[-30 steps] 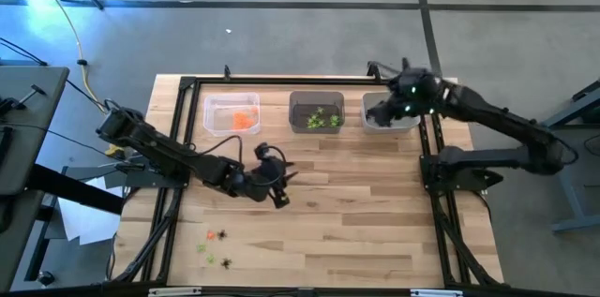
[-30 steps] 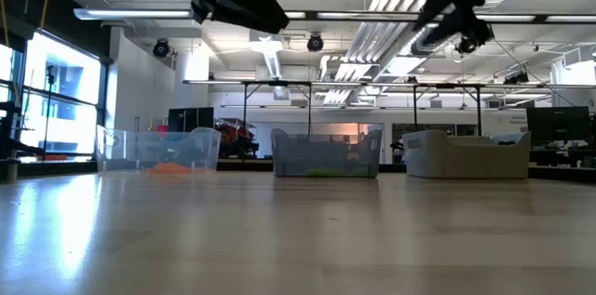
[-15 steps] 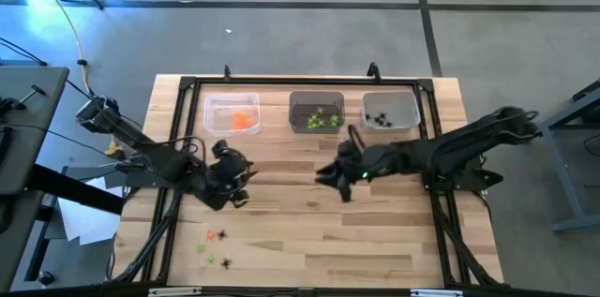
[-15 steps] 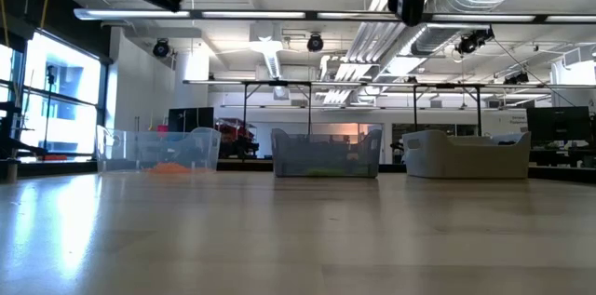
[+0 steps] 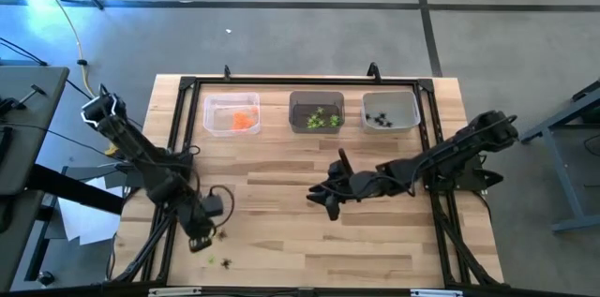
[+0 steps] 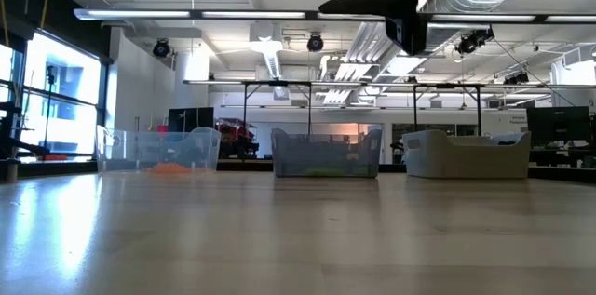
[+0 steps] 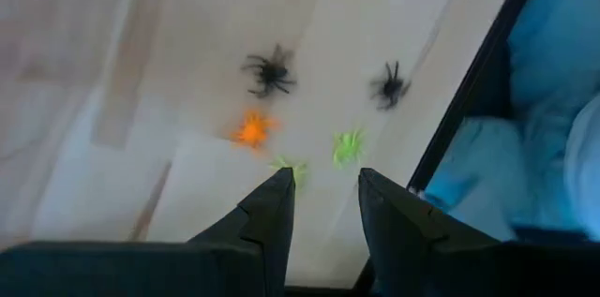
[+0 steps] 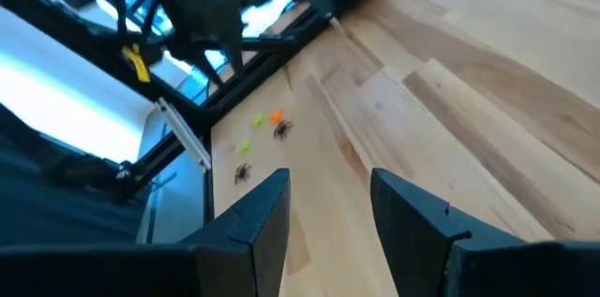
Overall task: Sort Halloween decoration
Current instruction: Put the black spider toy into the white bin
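- Left gripper [image 7: 322,205] — fingers apart, empty, lower left of the high view over loose trinkets [image 7: 269,71].
- Right gripper [image 8: 326,205] — fingers apart, empty, mid-table.
- No readable writing.

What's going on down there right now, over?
Left gripper open, empty, over loose trinkets: two spiders, one orange, two green. Right gripper open, empty, mid-table. Nothing in the way.

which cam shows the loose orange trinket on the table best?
Left wrist view: the orange trinket is close and unobstructed, among two black spiders and green ones. Right wrist view shows it as a distant speck; the high view hides it by the left arm; the low view misses it.
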Robot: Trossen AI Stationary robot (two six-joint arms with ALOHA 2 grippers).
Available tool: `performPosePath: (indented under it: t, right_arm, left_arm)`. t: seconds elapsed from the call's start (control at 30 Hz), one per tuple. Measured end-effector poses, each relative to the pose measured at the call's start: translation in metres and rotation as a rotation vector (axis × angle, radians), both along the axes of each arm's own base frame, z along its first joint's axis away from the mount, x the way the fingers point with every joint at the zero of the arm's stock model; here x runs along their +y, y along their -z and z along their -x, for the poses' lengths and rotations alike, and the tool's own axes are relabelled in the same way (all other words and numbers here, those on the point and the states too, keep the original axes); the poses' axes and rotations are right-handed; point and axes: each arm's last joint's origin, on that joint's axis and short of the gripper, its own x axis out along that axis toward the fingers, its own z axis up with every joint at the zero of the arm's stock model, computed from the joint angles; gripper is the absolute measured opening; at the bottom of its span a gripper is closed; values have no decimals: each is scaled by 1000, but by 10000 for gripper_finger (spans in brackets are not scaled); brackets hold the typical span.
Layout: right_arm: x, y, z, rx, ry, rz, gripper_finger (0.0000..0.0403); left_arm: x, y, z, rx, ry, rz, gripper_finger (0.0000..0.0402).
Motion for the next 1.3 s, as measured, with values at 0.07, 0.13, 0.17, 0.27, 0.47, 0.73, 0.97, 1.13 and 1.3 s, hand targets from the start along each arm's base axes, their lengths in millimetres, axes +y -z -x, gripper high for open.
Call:
performPosePath:
  t: [0.07,0.13,0.17,0.27,0.47,0.73,0.97,1.13,1.3]
  right_arm:
    - [2,-1,1,-12,11,3,147]
    - [5,-3,1,-32,17,1,147]
    - [6,-4,1,-43,16,-4,147]
    - [8,-6,1,-63,18,-31,147]
    - [15,-6,4,-72,31,-55,147]
    - [23,-8,8,-89,45,-72,147]
    - [26,-8,9,-92,42,-74,147]
    - [26,-8,9,-92,42,-71,147]
    - [26,-8,9,-92,44,-70,147]
  left_arm:
    - [-7,7,1,-16,56,-10,108]
    - [-11,16,3,-33,120,-62,108]
    - [-13,21,4,-43,152,-97,108]
    - [-18,36,3,-55,254,-181,108]
    - [-36,63,-10,-99,412,-215,108]
    - [-45,73,-21,-224,497,-259,109]
    - [-44,74,-21,-242,534,-296,109]
    - [-41,74,-19,-218,540,-315,109]
    - [-35,76,-15,-169,538,-375,109]
